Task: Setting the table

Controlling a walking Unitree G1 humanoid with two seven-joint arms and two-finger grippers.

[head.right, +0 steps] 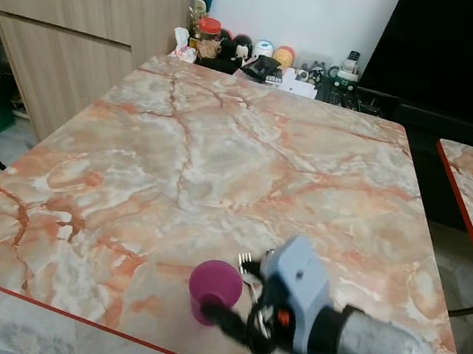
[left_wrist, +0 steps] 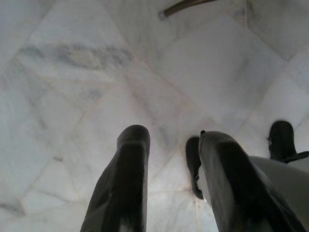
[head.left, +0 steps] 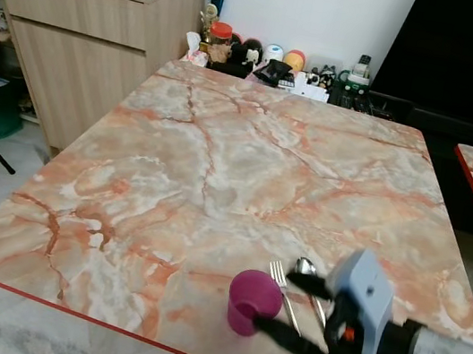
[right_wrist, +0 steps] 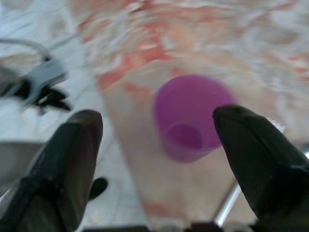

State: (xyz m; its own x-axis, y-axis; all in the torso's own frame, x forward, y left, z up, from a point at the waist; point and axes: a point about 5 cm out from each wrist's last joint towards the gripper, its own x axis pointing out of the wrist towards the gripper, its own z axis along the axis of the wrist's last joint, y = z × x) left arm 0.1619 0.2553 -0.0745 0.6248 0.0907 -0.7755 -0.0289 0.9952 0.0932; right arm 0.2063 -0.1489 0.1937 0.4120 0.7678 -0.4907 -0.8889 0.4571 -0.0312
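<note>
The purple cup (head.left: 253,301) stands upright near the tabletop's (head.left: 247,170) front edge, toward the right corner, with a fork (head.left: 286,305) and spoon (head.left: 309,285) lying just beside it. It looks light, stiff plastic — easy to tip, best taken around its wall. The right gripper (head.left: 288,306) reaches in at a downward slant from the right, fingers spread on either side of the cup, not closed on it. The left gripper (left_wrist: 171,159) hangs over the floor — fingers apart.

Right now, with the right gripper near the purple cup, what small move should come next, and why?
Probably ease the right gripper forward a little so its fingers flank the cup, then close. The fingers are open and the upright cup sits just ahead between them, apparently ungrasped. Keep the move gentle: the fork and spoon lie right beside the cup, near the table edge.
</note>
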